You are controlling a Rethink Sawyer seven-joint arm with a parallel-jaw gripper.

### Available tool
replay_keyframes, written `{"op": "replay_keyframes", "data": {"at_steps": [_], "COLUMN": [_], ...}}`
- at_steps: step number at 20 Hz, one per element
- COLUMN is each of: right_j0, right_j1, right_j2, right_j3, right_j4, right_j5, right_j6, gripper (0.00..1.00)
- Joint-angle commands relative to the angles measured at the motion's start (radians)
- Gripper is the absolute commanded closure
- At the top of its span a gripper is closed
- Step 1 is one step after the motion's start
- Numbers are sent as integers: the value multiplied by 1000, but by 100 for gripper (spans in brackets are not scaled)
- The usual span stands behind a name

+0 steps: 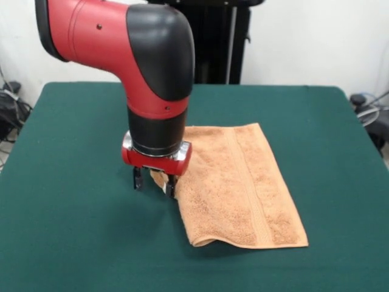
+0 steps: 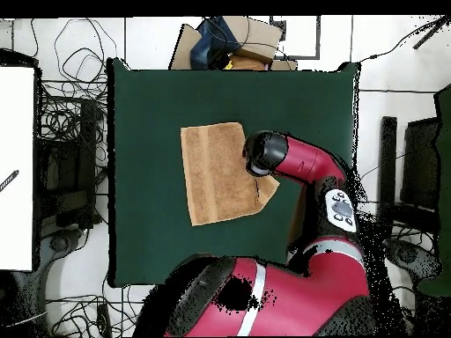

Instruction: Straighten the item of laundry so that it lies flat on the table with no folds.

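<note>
So the red and black arm (image 1: 130, 36) comes in from the upper left in the front view, bends at a chunky black elbow and drops its wrist straight down. The end effector (image 1: 155, 180) hangs off a red collar with a silver ring, pointing vertically. Its two short black fingers (image 1: 137, 177) sit a little apart, with a bit of tan cloth at the right-hand one in the front view. From overhead, the arm (image 2: 304, 163) reaches up from the base and hides the end effector.

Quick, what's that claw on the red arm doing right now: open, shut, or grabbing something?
Claw: open at the left edge of the light orange-tan terry towel in the front view, just above the dark green felt table.
</note>
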Motion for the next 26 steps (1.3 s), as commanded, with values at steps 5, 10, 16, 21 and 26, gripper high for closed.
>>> {"op": "replay_keyframes", "data": {"at_steps": [5,10,16,21,26], "right_j0": [-41,-60,-67,-53,-65], "right_j1": [-73,-90,-93,-76,-64], "right_j2": [150,181,215,214,244], "right_j3": [122,169,183,170,158], "right_j4": [-108,-156,-226,-263,-284], "right_j5": [62,2,-22,7,38], "right_j6": [-119,-132,-148,-119,-127], "gripper": [0,0,0,0,0]}}
